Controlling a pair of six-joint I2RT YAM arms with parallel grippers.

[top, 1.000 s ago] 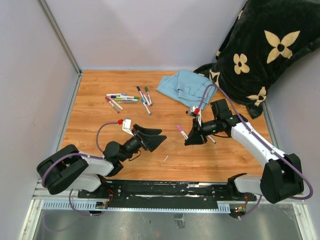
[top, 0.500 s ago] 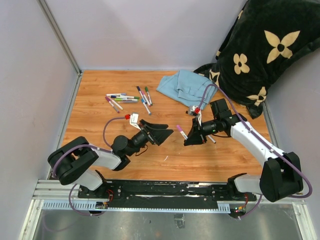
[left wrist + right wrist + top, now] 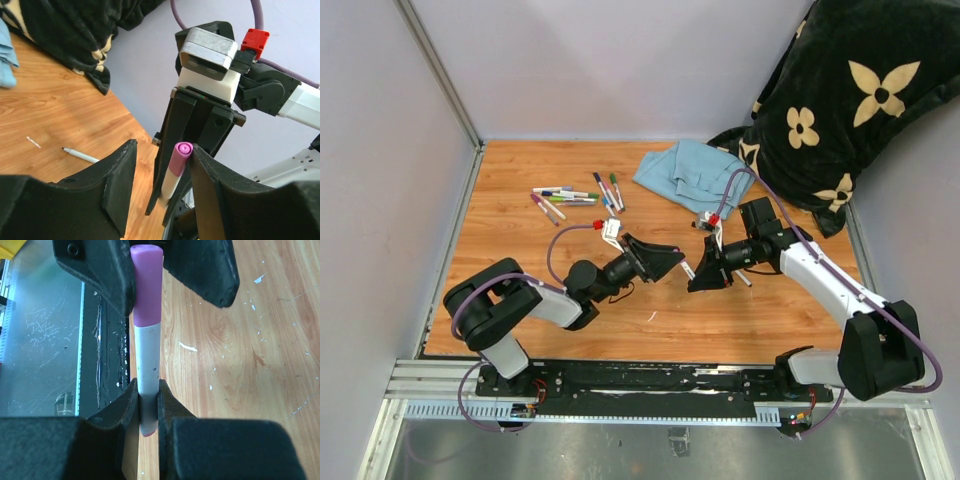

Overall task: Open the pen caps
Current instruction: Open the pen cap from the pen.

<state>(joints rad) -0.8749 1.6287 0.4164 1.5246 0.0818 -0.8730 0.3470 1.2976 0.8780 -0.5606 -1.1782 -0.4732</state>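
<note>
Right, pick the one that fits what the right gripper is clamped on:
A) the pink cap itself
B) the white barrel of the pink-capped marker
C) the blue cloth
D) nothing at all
B: in the right wrist view the right gripper pinches the white barrel of the marker, while the pink cap sticks out beyond it, between the parted jaws of the left gripper.

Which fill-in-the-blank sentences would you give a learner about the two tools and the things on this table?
The left tool straddles the pink ____ of the marker.
The right tool is shut on that marker's ____ barrel.
The crumpled cloth on the table is light ____.
Missing words: cap; white; blue.
</note>
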